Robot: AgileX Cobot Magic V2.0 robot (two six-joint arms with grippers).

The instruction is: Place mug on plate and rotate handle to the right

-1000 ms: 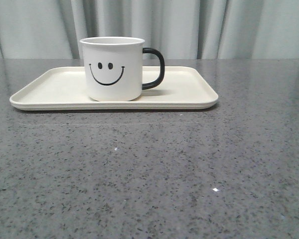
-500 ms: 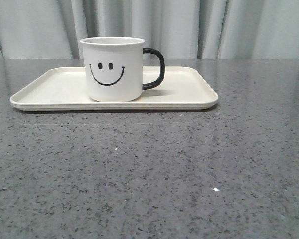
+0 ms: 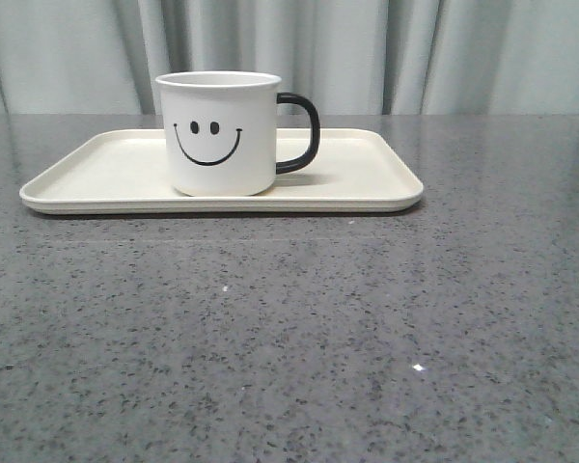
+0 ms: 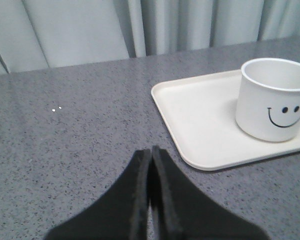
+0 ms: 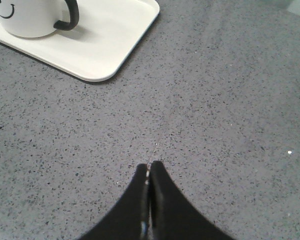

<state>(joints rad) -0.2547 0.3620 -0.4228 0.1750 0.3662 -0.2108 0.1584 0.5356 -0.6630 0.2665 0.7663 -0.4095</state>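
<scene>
Mug point(image 3: 220, 133) upright on the plate point(image 3: 367, 178)
Handle point(image 3: 300, 133) points right; left tool point(image 4: 150, 152) and right tool point(image 5: 149, 167) pressed together, apart from plate.

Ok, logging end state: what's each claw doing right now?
Left claw: closed, holding nothing.
Right claw: closed, holding nothing.

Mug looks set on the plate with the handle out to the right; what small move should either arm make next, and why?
Probably none beyond keeping both arms back. The mug stands upright on the plate, its handle pointing to the robot's right. The left gripper and right gripper are shut, empty and off the plate, so any further nudge would only risk turning it.
</scene>
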